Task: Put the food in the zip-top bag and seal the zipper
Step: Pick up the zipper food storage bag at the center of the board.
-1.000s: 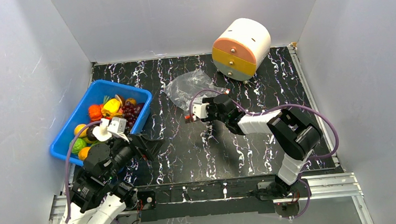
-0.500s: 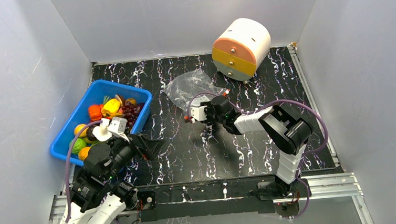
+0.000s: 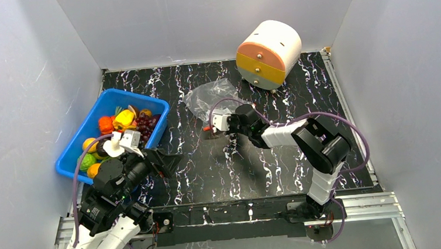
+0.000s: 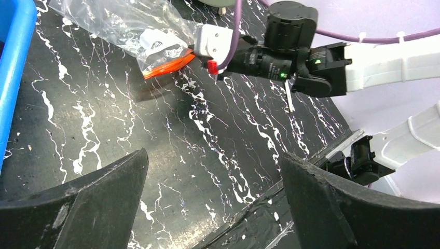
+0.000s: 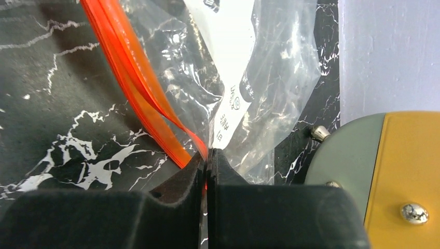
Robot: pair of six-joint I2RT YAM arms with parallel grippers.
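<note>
Right gripper (image 5: 207,155): clamped on bag (image 5: 270,72) zipper (image 5: 129,67), wrist view only | left gripper (image 4: 212,197): spread wide, nearer than bag | drawers (image 3: 269,54): just beside bag, perhaps touching

Top external: high behind the arm bases, looking down on the whole worktop (image 3: 209,160). Left wrist: forward between its jaws, mid-distance. Right wrist: close beyond its jaws. Both wrist views share the zipper (image 4: 167,65) (image 5: 132,78).

We list: black marbled tabletop (image 3: 209,160); blue bin (image 3: 140,98) at left, zip-top bag (image 3: 207,96) far centre, round drawer unit (image 3: 269,54) far right.
</note>
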